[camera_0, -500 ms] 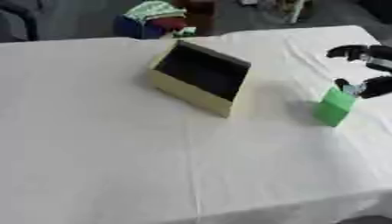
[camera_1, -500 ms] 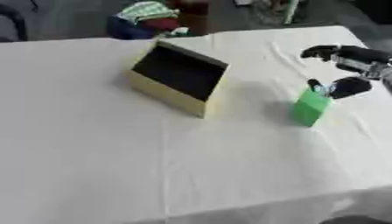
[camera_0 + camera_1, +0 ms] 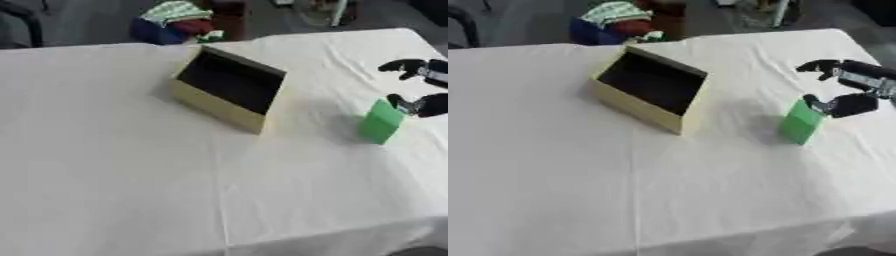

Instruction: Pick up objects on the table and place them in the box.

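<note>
A green block (image 3: pixel 801 122) stands upright on the white table (image 3: pixel 553 175), right of centre. My right hand (image 3: pixel 852 104) comes in from the right edge just beside the block's upper right corner. Its thumb reaches the block's top, while its fingers (image 3: pixel 820 66) are spread out above and behind, away from the block. The hand is open and holds nothing. A yellow box (image 3: pixel 636 107) with a dark inside sits flat on the table left of the block, its opening facing up. My left hand shows in neither view.
A heap of green, red and blue things (image 3: pixel 614 20) sits on the floor beyond the table's far edge. The table's right edge runs close behind my right hand. Bare cloth fills the left and the front.
</note>
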`<state>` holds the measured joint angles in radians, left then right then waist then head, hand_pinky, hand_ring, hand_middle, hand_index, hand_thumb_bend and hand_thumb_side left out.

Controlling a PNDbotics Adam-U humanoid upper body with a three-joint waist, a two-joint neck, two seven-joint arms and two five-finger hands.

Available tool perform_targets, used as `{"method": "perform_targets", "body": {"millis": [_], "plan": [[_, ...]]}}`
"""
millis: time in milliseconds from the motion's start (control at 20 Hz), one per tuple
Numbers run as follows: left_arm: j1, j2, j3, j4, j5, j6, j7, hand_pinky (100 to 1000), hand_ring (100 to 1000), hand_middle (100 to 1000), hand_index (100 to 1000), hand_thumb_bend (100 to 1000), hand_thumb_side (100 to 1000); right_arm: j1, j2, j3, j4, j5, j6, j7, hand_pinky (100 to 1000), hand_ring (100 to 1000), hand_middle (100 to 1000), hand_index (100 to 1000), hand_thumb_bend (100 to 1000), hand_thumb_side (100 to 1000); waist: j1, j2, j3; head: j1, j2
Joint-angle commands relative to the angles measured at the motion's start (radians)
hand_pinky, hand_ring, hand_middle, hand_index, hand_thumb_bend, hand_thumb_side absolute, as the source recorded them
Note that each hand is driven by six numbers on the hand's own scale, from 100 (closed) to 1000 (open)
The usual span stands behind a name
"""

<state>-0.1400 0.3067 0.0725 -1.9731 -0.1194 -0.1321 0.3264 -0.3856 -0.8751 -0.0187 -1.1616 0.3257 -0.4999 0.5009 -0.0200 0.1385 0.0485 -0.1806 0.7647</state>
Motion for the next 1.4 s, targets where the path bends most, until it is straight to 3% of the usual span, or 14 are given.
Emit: {"method": "perform_targets", "body": {"millis": [50, 750, 1100, 1400], "plan": [[-0.004, 0.020, 0.007, -0.010, 0.000, -0.003, -0.003, 620, 460, 453, 611, 100, 694, -0.004, -0.036, -0.017, -0.027, -0.038, 0.005, 0.018, 870, 1000, 951, 1000, 100, 546, -0.001, -0.014, -0.002, 0.005, 0.005], [-0.004, 0.019, 0.008, -0.007, 0.000, -0.003, -0.009, 622, 461, 454, 613, 100, 696, 0.017, -0.030, 0.015, -0.026, -0.064, 0.025, 0.087, 865, 1000, 933, 1000, 100, 673, -0.007, -0.012, -0.004, 0.015, 0.005], [-0.004, 0.019, 0.008, -0.006, 0.000, -0.004, -0.011, 622, 462, 454, 614, 100, 696, 0.015, -0.023, 0.031, -0.020, 0.030, 0.034, 0.089, 874, 1000, 953, 1000, 100, 695, -0.009, -0.011, -0.003, 0.018, 0.005], [-0.003, 0.019, 0.009, -0.006, 0.000, -0.004, -0.013, 623, 462, 454, 614, 100, 696, 0.012, -0.010, 0.033, -0.012, 0.113, 0.030, 0.057, 874, 993, 962, 1000, 100, 616, -0.009, -0.011, -0.002, 0.021, 0.005]]}}
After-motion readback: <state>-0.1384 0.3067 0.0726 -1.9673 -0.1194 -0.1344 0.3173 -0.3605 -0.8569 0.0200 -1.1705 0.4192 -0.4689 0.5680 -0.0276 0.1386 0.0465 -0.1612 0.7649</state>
